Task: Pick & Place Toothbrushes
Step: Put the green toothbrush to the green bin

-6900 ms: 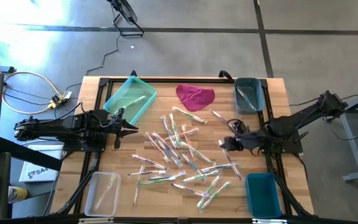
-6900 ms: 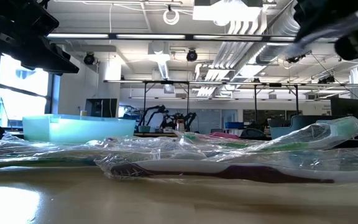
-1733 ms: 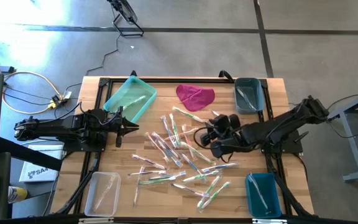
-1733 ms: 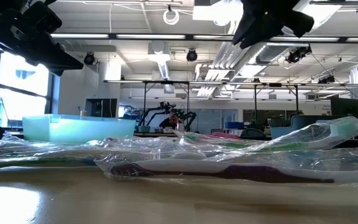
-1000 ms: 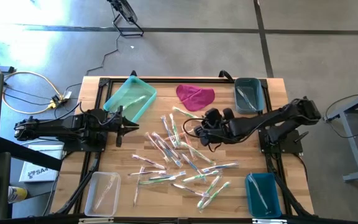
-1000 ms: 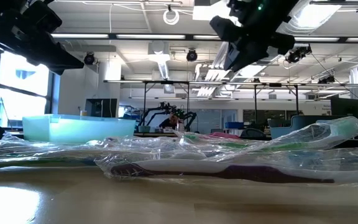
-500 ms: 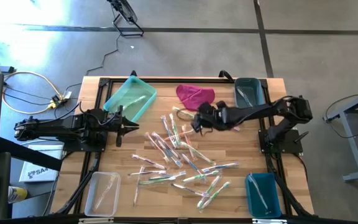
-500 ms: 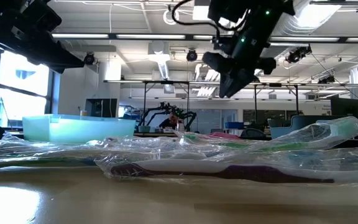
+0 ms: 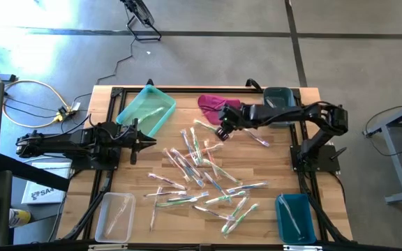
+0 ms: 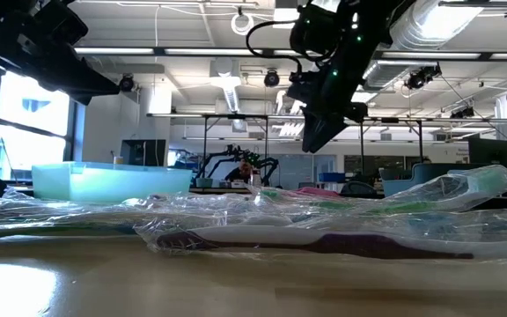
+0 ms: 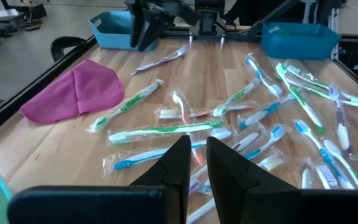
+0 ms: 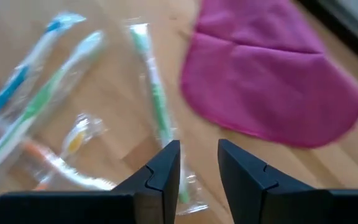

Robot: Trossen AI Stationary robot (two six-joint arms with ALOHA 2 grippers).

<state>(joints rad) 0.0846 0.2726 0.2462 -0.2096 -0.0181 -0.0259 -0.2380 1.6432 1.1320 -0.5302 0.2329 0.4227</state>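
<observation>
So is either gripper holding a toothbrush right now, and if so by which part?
No, nothing is held. The right gripper hangs open and empty above a green toothbrush beside the magenta cloth. The left gripper waits empty, nearly shut, at the table's left.

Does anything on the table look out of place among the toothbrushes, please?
Yes: a magenta cloth lies crumpled at the far edge between the bins, the only thing that is not a toothbrush or bin; the right gripper hovers beside it.
</observation>
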